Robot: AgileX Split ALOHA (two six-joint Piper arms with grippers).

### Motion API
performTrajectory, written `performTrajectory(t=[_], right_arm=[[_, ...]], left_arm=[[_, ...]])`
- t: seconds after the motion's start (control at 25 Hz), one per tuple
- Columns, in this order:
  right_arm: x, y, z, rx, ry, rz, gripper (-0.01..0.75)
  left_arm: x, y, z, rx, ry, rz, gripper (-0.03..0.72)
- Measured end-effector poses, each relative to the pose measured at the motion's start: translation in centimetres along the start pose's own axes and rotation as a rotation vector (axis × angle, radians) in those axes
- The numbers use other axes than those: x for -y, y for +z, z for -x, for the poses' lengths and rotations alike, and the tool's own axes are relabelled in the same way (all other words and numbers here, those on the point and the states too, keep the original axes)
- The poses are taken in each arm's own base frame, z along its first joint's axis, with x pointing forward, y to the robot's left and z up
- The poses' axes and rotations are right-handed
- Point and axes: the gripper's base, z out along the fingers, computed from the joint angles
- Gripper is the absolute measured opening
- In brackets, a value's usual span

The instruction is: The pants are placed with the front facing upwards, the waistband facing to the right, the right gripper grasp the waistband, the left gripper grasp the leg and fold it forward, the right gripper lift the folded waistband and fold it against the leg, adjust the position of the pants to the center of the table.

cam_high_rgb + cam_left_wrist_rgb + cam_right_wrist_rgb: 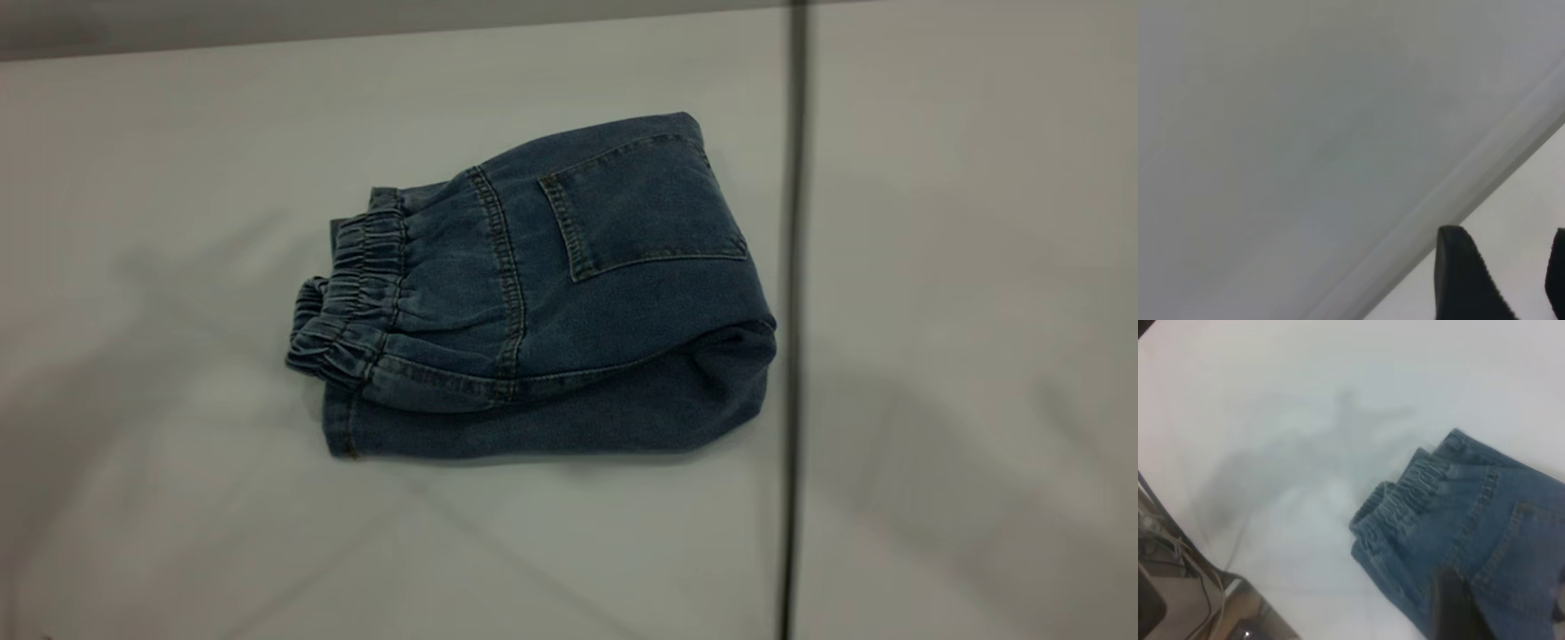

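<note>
Both end effectors hold nothing: left end effector (1501,277) parted over bare desk (1305,133); right end effector's (1501,607) spread unclear, above folded denim pants (569,302), ruffled waistband (351,293) leftward.

Right wrist view. Folded pants (1485,540) lie on the white tabletop (1305,400), blue denim. Waistband (1405,497), gathered and crinkled, faces the open tabletop, layered over the denim beneath it. 1 vertical seam with tan stitching runs back from the waistband; patch pocket (1531,567) sits just beyond it. 1 dark finger of the right gripper (1458,607) shows blurred over the denim; second finger barely in frame. Soft arm shadow falls across the tabletop. Cables (1185,573) and equipment past the tabletop's edge.
</note>
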Motion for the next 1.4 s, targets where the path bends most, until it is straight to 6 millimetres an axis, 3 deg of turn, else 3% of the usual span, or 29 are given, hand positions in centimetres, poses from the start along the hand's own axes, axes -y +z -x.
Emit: performTrajectory(t=[0.32, 0.44, 0.6, 0.84, 1.08, 1.4], right_arm=[[-0.1, -9.7, -7.7, 0.105, -0.032, -0.131, 0.269], [0.5, -12.1, -11.6, 0.133, -0.046, -0.206, 0.269], [1.1, -13.7, -17.1, 0.169, -0.065, -0.268, 0.269], [1.8, -12.5, -24.1, 0.266, -0.080, -0.252, 0.269], [2.9, -9.1, -29.8, 0.186, -0.073, -0.249, 0.269], [3.0, -6.8, -32.0, 0.182, -0.048, -0.195, 0.269]], left_arm=[[1.6, -4.8, 1.6, 0.038, -0.073, -0.031, 0.309], [2.5, -5.4, 1.1, -0.030, -0.112, -0.116, 0.309], [3.8, -6.7, 0.6, -0.110, -0.188, -0.203, 0.309], [6.0, -9.3, -1.1, -0.184, -0.219, -0.258, 0.306], [8.4, -11.9, -4.2, -0.211, -0.235, -0.203, 0.304], [12.0, -14.8, -10.2, -0.298, -0.322, -0.119, 0.299]])
